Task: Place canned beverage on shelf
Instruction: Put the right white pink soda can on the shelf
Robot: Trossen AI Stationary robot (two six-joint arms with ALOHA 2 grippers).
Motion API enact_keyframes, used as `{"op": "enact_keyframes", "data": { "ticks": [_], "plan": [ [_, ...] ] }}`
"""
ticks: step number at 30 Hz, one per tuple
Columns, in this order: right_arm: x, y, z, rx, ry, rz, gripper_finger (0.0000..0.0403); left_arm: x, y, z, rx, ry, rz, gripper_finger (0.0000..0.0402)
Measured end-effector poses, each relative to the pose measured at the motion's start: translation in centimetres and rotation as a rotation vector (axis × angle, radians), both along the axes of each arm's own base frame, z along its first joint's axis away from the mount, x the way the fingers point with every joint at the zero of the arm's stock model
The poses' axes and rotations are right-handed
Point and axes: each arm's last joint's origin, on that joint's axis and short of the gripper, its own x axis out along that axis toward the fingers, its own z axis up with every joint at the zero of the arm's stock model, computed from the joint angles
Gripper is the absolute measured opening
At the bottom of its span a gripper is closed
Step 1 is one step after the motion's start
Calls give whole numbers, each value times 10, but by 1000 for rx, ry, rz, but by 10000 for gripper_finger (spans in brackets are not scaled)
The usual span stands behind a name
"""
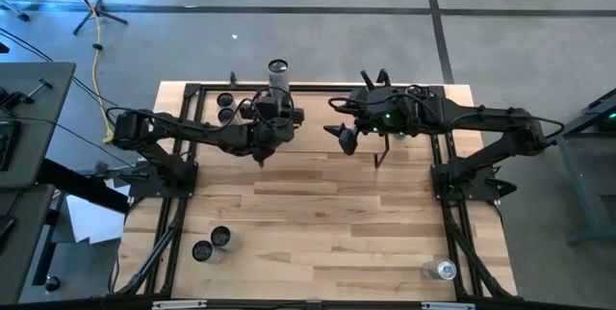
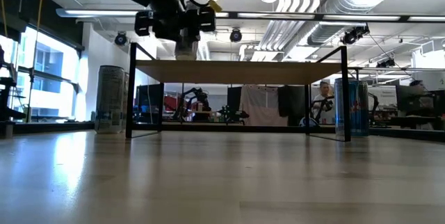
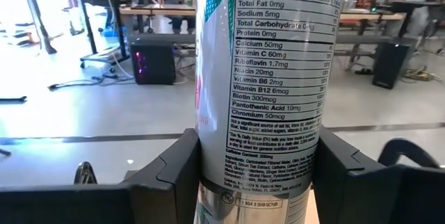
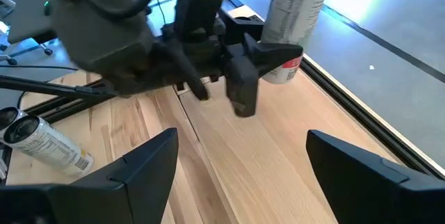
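High view: left tool out over the far side of the worktop, clenched on an upright can — silver top showing just beyond the fingertips.

Left wrist view: same can gripped low on its body between both fingers, nutrition panel facing the lens, most of the body rising past the grip.

Low view: left tool hanging above one end of the shelf, can directly beneath it, base down at the level of the light wood top. Touching or not, cannot tell.

Right tool just beside the left tool and higher than it, released and holding nothing — wide gap between its two fingers in the right wrist view, aimed toward the left tool and the held can.

Well behind the left tool, near the worktop's front edge, two standing cans. Well behind the right tool, a single can. Just off the left tool's outer side, two dark-topped cans.
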Motion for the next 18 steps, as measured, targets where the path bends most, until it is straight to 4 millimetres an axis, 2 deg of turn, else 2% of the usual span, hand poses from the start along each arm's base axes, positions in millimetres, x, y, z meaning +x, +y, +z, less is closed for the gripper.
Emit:
{"op": "enact_keyframes", "data": {
  "ticks": [9, 18],
  "plan": [
    [3, 0, 6, -2, -73, 1, 303, 9, 1, -21, -36, 50, -46, 161],
    [7, -4, 13, -8, -155, -11, 303, 10, -5, -28, -34, 80, -42, 167]
  ]
}}
